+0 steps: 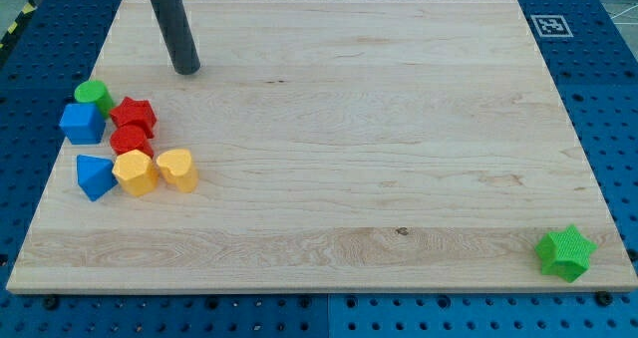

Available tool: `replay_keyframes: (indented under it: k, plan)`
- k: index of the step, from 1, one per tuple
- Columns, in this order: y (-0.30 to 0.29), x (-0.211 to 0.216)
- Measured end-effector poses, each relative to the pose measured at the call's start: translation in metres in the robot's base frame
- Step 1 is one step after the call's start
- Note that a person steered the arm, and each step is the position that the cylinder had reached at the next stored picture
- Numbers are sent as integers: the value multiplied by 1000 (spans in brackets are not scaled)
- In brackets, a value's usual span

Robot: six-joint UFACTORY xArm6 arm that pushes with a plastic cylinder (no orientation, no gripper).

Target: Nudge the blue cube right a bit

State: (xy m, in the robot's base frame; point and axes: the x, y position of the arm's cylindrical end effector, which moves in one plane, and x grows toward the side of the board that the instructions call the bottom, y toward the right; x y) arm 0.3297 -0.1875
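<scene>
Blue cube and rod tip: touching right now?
Apart. The camera view shows bare wood between my tip and the blue cube, which sits lower, toward the view's left.

Blue cube (82,123), upright, view's left edge

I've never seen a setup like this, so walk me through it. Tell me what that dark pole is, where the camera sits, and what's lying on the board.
There is only one picture, looking down at an angle on a wooden board that rests on a blue perforated table; where the camera is mounted isn't on record.

The dark pole is the end of a robot arm. It has no claw and holds nothing. It only pushes things with my tip, which touches the board near the view's top left.

Below the tip, apart from it, is a cluster of small blocks: a green cylinder, a blue cube, a red star, another red block, a blue wedge-like block, a yellow block and a yellow heart-like block. A green star sits alone at bottom right.

The job is nudging the blue cube right.
</scene>
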Motion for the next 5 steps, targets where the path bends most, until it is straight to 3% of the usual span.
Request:
replay_keyframes:
  k: [2, 5]
  plan:
    - [-104, 9]
    - [-117, 35]
